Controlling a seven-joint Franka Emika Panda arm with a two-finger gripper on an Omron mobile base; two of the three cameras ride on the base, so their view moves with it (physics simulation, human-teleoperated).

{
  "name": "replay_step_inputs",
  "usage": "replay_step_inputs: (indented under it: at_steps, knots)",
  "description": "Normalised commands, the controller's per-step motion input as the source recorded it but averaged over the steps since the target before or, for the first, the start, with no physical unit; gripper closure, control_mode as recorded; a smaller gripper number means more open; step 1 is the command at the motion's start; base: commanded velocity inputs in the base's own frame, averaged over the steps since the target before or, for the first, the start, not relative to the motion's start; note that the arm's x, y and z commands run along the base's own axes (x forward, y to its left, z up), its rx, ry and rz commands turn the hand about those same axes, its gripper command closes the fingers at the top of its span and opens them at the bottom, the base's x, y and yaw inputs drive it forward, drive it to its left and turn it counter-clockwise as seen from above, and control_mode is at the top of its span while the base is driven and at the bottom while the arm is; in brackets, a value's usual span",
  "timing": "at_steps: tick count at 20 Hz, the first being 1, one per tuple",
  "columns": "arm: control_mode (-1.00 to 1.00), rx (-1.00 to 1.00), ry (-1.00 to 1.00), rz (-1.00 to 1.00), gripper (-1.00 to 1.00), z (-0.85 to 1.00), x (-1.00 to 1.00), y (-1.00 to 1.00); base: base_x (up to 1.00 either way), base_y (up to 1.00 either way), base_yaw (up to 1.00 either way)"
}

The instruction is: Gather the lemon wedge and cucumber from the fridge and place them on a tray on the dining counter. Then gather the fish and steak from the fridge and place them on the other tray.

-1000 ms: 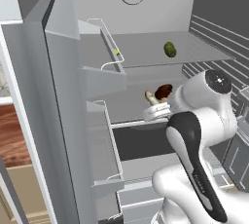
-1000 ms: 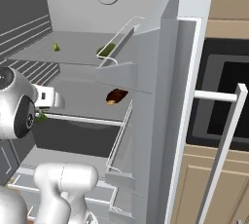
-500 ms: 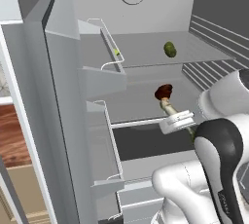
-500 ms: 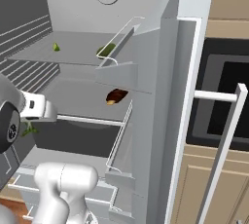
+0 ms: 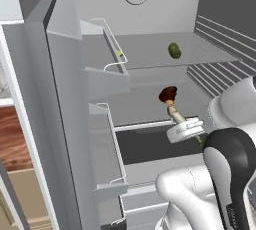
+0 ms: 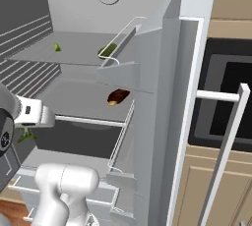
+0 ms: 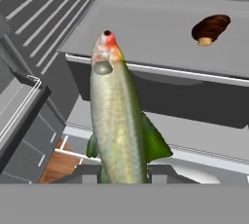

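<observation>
Hand view shows fingers (image 7: 124, 173) clamped on the fish (image 7: 119, 125); the left base view shows the grip too.

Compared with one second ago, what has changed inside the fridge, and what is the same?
The arm has drawn back out of the fridge, toward the base, and the hand carries the fish out with it, gripped around the middle. This uncovers the steak, which lies on the middle shelf as before. The cucumber and the lemon wedge are unmoved on the upper shelf.

Flat, even, shadowless rendered light
</observation>
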Motion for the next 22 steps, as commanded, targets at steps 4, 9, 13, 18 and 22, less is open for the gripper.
replay_step_inputs:
  at_steps: [4, 9, 13, 18, 22]
  knots:
    - [1.00, 0.00, 0.00, 0.00, 1.00, 0.00, 0.00, 0.00, -0.53, 0.09, -0.14]
    - [1.00, 0.00, 0.00, 0.00, 1.00, 0.00, 0.00, 0.00, -0.63, 0.21, -0.31]
    - [1.00, 0.00, 0.00, 0.00, 1.00, 0.00, 0.00, 0.00, -0.62, 0.35, -0.40]
    - [1.00, 0.00, 0.00, 0.00, 1.00, 0.00, 0.00, 0.00, -0.67, 0.15, -0.47]
    - [1.00, 0.00, 0.00, 0.00, 1.00, 0.00, 0.00, 0.00, -0.54, 0.00, -0.54]
